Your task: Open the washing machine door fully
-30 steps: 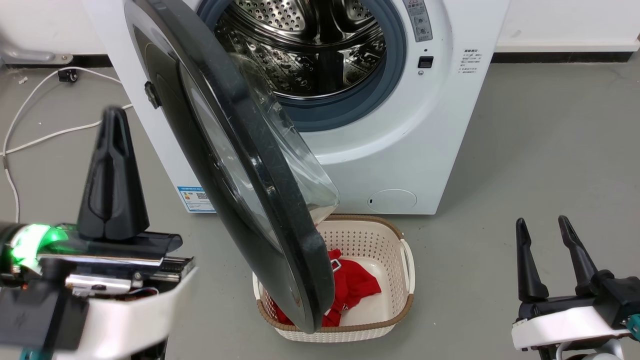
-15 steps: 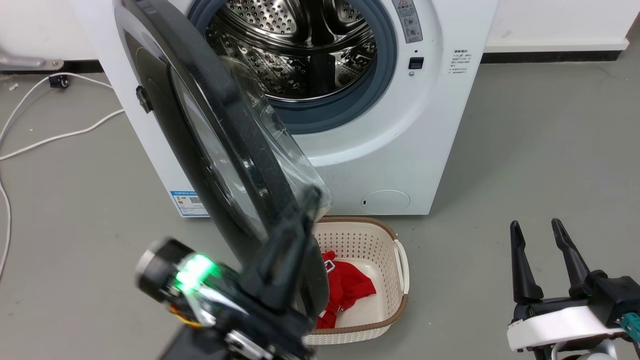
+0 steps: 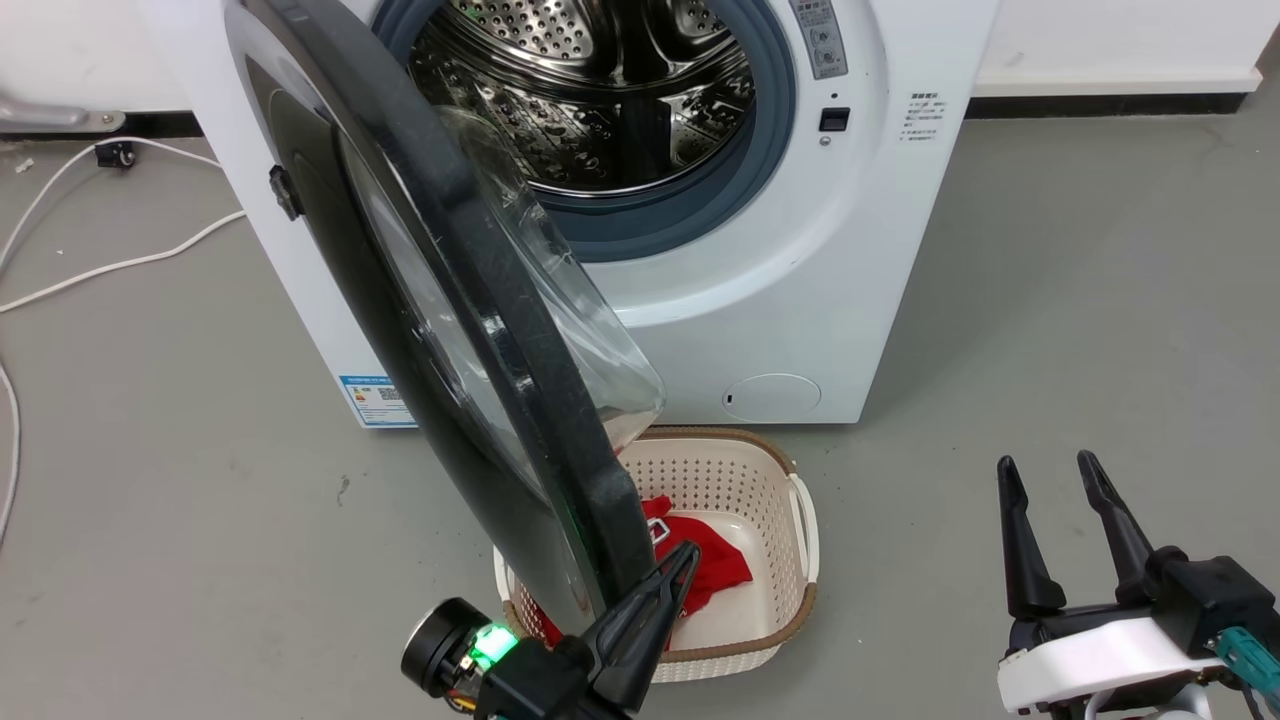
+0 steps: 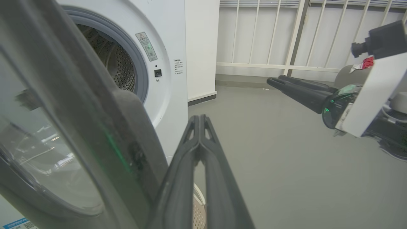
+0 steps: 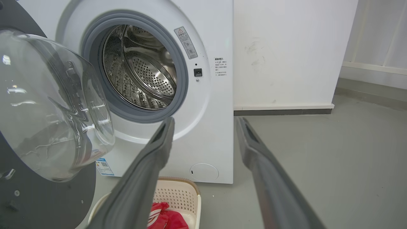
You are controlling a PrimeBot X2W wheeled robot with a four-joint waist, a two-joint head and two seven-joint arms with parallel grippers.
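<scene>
Roughly half open, the door (image 3: 500, 320) stands out from the machine (image 3: 800, 300) on its hinge at the robot's left. Its free edge juts toward the head camera, above a basket (image 3: 740, 480) holding a red cloth (image 3: 718, 566). The drum (image 3: 600, 100) lies exposed behind it.

The left claw (image 3: 683, 560), its two fingers pressed together with nothing between them, rises from the bottom of the head view. Its tip sits just beside the lower end of that free edge, on the drum-facing side, where the glass bowl (image 5: 47, 105) bulges. In the left wrist view the door's dark rim (image 4: 105, 127) fills the space to the left of the shut fingers (image 4: 190, 165), close against them (whether rim and finger actually touch cannot be told).

The right claw (image 3: 1045, 460), fingers spread and empty, hangs well apart over bare floor (image 3: 1050, 300) on the robot's right.

The left arm is plainly the nearer. The door lies to its left, with the free edge running upright, roughly alongside the fingers. The likely next move is a sideways sweep to the robot's left, away from the drum, using the closed fingers as a paddle to carry the door round to full swing.
</scene>
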